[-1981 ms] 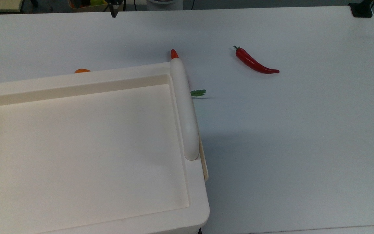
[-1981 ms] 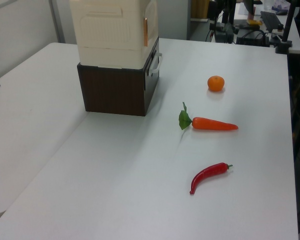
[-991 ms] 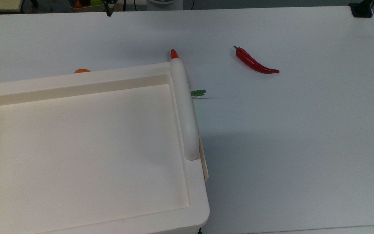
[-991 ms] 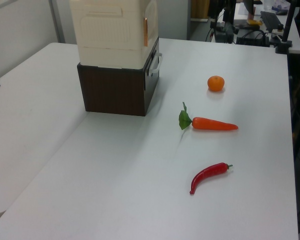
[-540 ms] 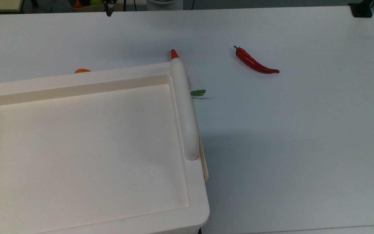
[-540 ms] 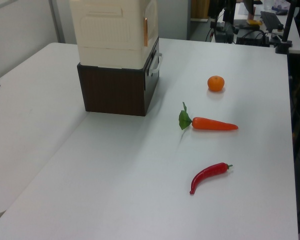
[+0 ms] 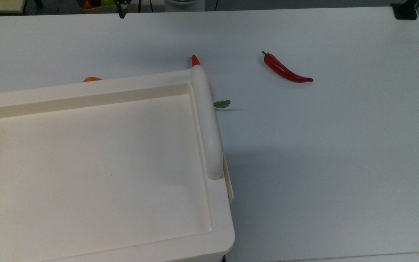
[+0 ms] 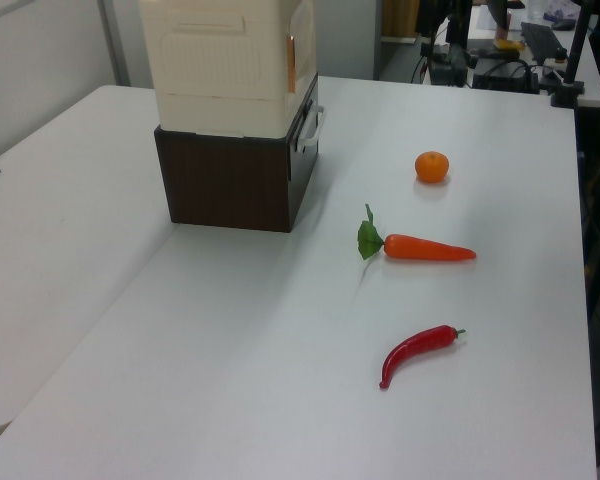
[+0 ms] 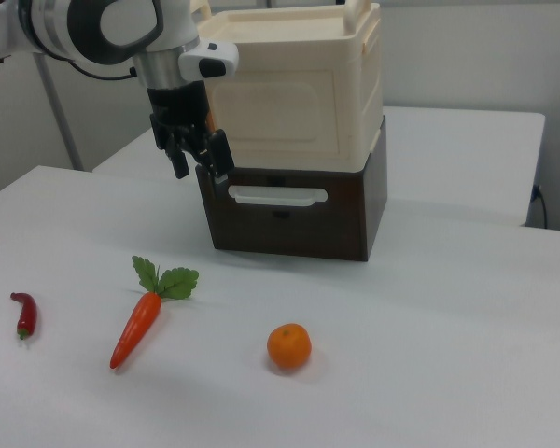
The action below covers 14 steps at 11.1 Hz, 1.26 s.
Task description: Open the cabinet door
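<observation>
The cabinet [image 9: 299, 93] is a big cream box standing on a dark brown base [image 9: 345, 224]; its recessed top [image 7: 93, 163] and long rounded bar [image 7: 206, 116] fill much of the top view. The cabinet door [image 9: 280, 112], a flat rimmed panel, faces the right view's camera and looks flush with the box. My gripper [image 9: 201, 168] hangs at the door's left edge in the right view, fingers apart and holding nothing, with an orange strip on the cabinet's corner [image 8: 290, 62] just behind them. A dark fingertip [image 7: 122, 14] pokes in at the top view's upper edge.
On the white table [image 9: 429, 373] in front of the cabinet lie a carrot [image 9: 135, 327], an orange [image 9: 289, 346] and a red chili [image 9: 24, 315]. The brown base carries a white drawer handle [image 9: 277, 195]. Equipment stands beyond the table's far end [image 8: 480, 60].
In the top view the dark fingertip slid slightly left between two seconds and one second ago. Since then it has held still, and the cabinet and vegetables have not moved.
</observation>
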Motion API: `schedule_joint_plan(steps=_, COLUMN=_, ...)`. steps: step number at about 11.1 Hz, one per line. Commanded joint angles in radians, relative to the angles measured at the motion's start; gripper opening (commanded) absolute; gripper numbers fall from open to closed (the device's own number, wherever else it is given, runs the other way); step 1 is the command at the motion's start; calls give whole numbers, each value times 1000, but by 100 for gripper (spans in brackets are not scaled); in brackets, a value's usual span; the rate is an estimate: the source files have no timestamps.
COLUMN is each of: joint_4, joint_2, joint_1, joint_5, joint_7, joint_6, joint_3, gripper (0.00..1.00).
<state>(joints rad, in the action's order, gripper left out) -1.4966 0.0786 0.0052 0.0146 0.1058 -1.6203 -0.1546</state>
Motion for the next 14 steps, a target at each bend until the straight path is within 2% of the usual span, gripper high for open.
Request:
schedule_joint_plan(steps=1, joint_4=-8, joint_2=-16, joint_1=-2, joint_5=2, joint_7=8, joint_6=3, joint_3=1, gripper=100)
schedule_joint_plan(steps=11, joint_4=-8, joint_2=-10, joint_1=-17, joint_5=47, joint_7=-31, joint_6=-26, joint_3=0, gripper=100)
schedule_joint_plan(steps=14, joint_4=-8, joint_2=-5, joint_1=-20, joint_5=80, joint_7=-75, joint_6=-32, joint_3=0, gripper=100)
